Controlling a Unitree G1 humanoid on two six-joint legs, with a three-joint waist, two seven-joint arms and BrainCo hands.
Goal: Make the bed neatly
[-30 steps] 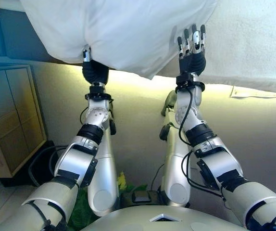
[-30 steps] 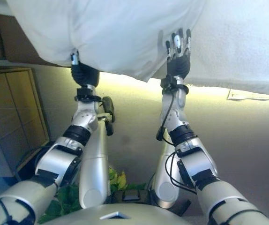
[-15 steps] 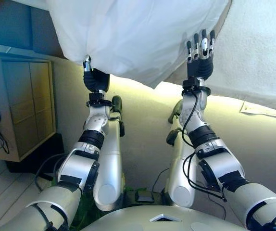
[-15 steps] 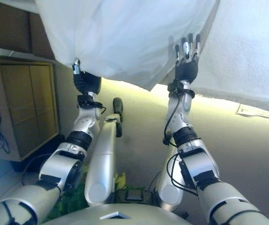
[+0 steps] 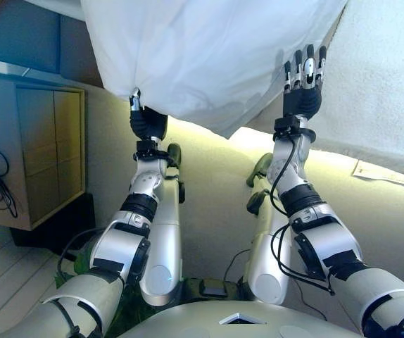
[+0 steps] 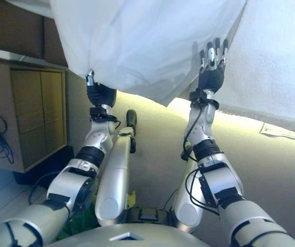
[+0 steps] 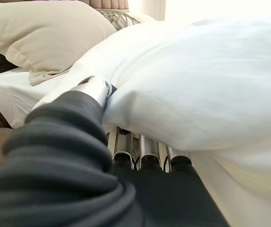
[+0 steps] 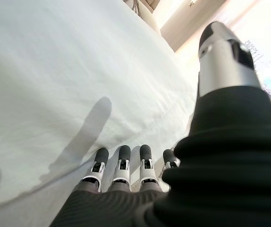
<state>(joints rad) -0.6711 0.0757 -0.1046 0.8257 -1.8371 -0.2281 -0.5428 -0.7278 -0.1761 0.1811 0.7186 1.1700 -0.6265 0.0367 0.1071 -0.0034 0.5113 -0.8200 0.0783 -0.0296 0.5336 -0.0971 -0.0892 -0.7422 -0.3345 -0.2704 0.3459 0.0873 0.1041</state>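
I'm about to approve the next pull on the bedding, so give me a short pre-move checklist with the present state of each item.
1. Left hand has the white duvet gripped: ok, its thumb and fingers pinch a fold of it in the left wrist view.
2. Right hand has a grip: not ok, its fingers are straight and lie against the duvet, holding nothing.
3. Duvet lies flat: not ok, it bulges and hangs over the bed's edge between the hands.
4. Beige pillow is in place at the head of the bed: ok, it lies against the headboard.
5. Wooden cabinet is apart from the left arm: ok.
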